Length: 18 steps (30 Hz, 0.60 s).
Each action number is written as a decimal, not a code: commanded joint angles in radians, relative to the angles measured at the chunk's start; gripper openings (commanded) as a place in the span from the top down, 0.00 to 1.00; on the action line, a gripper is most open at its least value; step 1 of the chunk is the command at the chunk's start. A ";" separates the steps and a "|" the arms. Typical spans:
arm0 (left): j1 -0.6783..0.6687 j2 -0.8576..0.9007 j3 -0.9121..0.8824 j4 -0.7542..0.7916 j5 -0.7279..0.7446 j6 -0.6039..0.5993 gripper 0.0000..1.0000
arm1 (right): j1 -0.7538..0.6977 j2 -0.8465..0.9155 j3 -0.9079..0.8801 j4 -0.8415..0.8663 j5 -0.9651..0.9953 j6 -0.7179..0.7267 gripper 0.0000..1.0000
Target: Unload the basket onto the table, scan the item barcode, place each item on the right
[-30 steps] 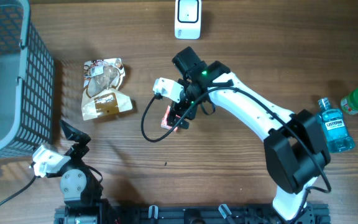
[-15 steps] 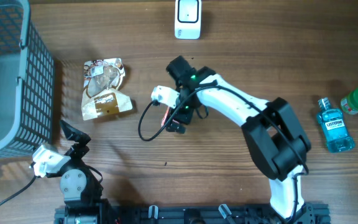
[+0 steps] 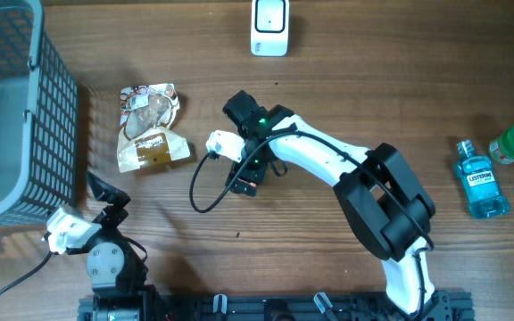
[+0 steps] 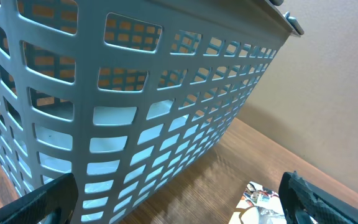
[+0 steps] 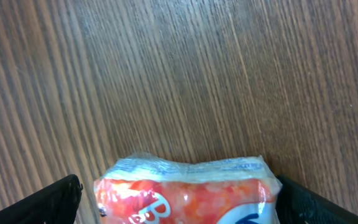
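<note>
Wooden table (image 3: 310,259), red packet (image 5: 185,193) between spread right fingers (image 5: 48,202), bare wood ahead

right arm (image 3: 321,157): white shells, black joints | cable (image 3: 192,190): black | LED (image 3: 261,121): green

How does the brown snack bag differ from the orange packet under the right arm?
Colour: the brown snack bag is tan and brown; the orange packet is orange-red. Size: from overhead the bag looks clearly bigger than the packet. State: the bag lies free; the packet sits between the open fingers of the right end effector. Both are soft packs on the wooden table.
</note>
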 commanded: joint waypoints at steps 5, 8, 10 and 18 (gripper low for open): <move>0.005 -0.007 -0.001 -0.007 -0.006 0.002 0.00 | -0.003 0.106 -0.013 -0.056 0.089 0.000 0.09; 0.005 -0.007 -0.001 -0.007 -0.006 0.002 0.00 | -0.006 0.108 -0.013 -0.085 0.121 0.008 0.17; 0.005 -0.007 -0.001 -0.007 -0.006 0.002 0.00 | -0.006 0.110 -0.013 -0.085 0.135 0.045 0.28; 0.005 -0.007 -0.001 -0.007 -0.006 0.002 0.00 | -0.009 0.110 -0.012 -0.047 0.134 0.416 0.26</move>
